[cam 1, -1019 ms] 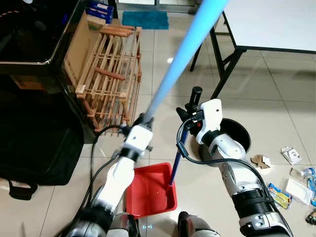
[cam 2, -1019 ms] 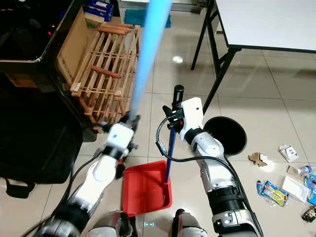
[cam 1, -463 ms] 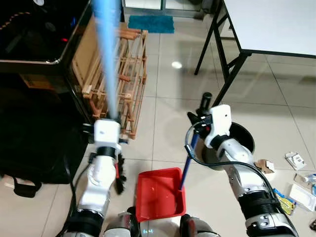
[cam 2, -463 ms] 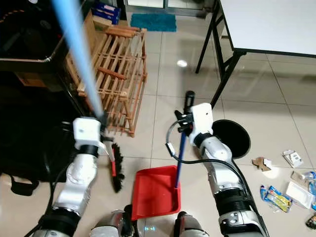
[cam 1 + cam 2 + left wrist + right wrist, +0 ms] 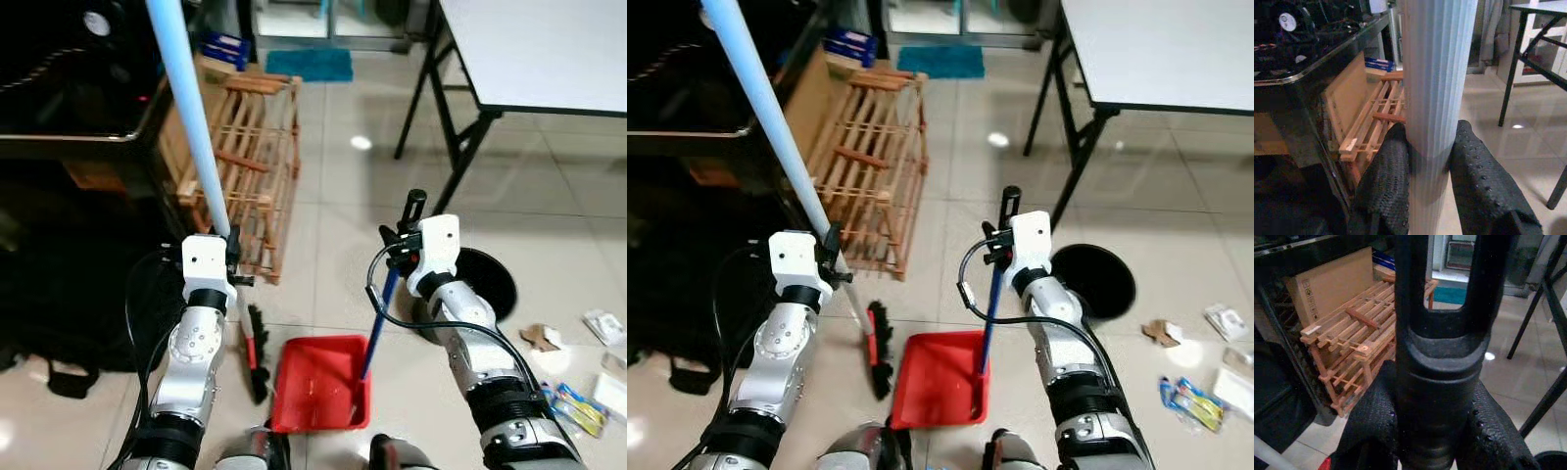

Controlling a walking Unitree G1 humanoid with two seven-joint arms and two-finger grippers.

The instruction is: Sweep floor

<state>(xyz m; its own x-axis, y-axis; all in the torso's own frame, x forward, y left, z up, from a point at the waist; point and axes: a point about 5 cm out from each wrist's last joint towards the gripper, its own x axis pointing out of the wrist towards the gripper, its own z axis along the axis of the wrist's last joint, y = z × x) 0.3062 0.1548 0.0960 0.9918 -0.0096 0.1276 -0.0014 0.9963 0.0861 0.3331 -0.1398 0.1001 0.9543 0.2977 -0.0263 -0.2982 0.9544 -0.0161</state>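
- Low at 6 o'clock in the head views, a red dustpan (image 5: 321, 382) lies flat on the pale tiled floor (image 5: 333, 211), just ahead of the robot's body.
- At 11 o'clock from the dustpan, the left pincer (image 5: 1432, 181) is pressed against the light blue handle of a broom (image 5: 191, 127), its black fingers (image 5: 1386, 181) pinching the ribbed pole from both sides.
- That pole rises steeply toward 11 o'clock; below the wrist it runs down to a black brush head (image 5: 880, 348) with a red collar, which rests on the floor just beside the dustpan's left edge.
- At 1 o'clock from the dustpan, the right pincer (image 5: 1432, 426) grips the black top of the dustpan's upright handle (image 5: 390, 289), fingers closed on it.
- This handle is a dark blue rod that slants down into the back of the red tray.
- Toward 11 o'clock stands a slatted wooden rack (image 5: 250, 171), leaning beside a cardboard box (image 5: 1332, 284) under a dark glass-topped surface (image 5: 88, 147).
- At 3 o'clock from the right pincer, a round black bin (image 5: 1095, 279) sits on the tiles, near the black legs of a white surface (image 5: 529, 49).
- Further out at 4 o'clock, scattered litter (image 5: 1190, 367) of wrappers and cardboard scraps lies on the floor, well apart from the dustpan.
- A teal mat (image 5: 309, 64) lies at 12 o'clock, far back.
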